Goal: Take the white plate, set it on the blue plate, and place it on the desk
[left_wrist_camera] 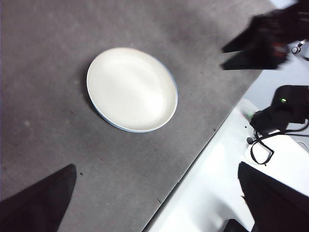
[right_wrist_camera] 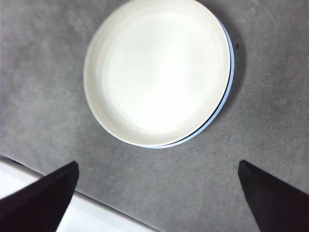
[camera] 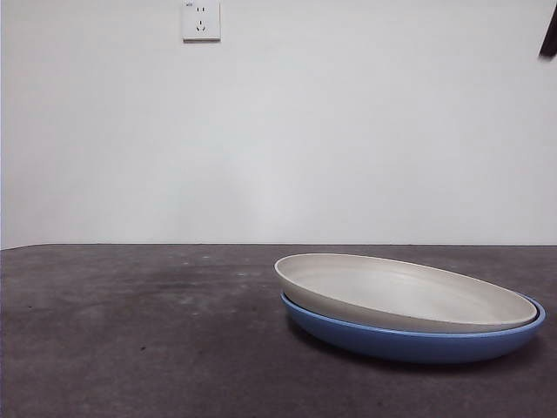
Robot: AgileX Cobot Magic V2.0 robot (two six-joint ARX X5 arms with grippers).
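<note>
The white plate (camera: 405, 292) lies inside the blue plate (camera: 409, 342) on the desk (camera: 130, 340), right of centre, slightly tilted and offset so its left rim sticks out. In the left wrist view the white plate (left_wrist_camera: 131, 89) covers the blue plate (left_wrist_camera: 108, 120) except a thin rim. My left gripper (left_wrist_camera: 156, 166) hangs open high above the desk, off to one side of the stack. My right gripper (right_wrist_camera: 158, 163) is open above the desk near the white plate (right_wrist_camera: 157, 70), with the blue plate's rim (right_wrist_camera: 231, 72) peeking out. Neither gripper holds anything.
A black arm tip (camera: 548, 35) shows at the top right corner. The other arm (left_wrist_camera: 260, 43) appears in the left wrist view beyond the desk's edge, above a white surface (left_wrist_camera: 217, 193) with black cables (left_wrist_camera: 263, 145). A wall socket (camera: 201, 20) is behind.
</note>
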